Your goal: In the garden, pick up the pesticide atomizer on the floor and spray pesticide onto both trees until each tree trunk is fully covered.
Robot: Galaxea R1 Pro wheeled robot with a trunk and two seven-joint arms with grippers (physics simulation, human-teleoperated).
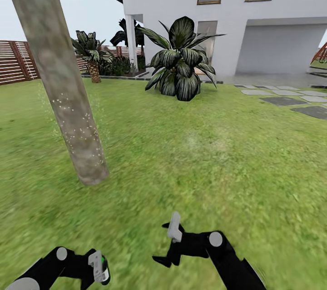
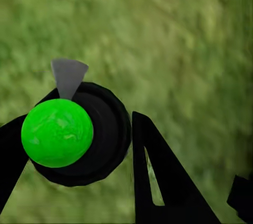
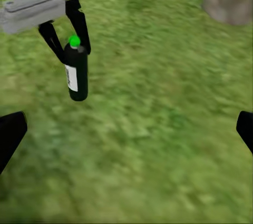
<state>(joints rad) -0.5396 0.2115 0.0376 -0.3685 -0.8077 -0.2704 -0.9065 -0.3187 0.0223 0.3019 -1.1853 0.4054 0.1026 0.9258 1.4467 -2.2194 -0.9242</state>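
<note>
Left gripper (image 1: 101,268) is closed on the pesticide atomizer (image 1: 104,272), low at the robot's left in the head view. In the right wrist view the atomizer (image 3: 77,72) is a dark bottle with a white label hanging below the fingers (image 3: 80,23), green spot on top, long axis roughly upright. Left wrist view looks straight down on the green cap (image 2: 57,132), grass below.

Right gripper (image 1: 169,248) is empty, jaws spread wide, hovering over the lawn (image 1: 204,153).

Key relation: the tree trunk (image 1: 59,81) stands ahead and slightly left of the left gripper, well apart, base planted in grass. It leans, with its top toward the upper left. The left arm is the nearer one and already has the bottle.

White pesticide specks (image 1: 75,117) dot the lower-middle trunk; the upper part looks bare, so my read is 1 tree partly covered.

Next move likely needs the nozzle raised and aimed forward-left at the trunk. Nozzle direction: can't tell.
</note>
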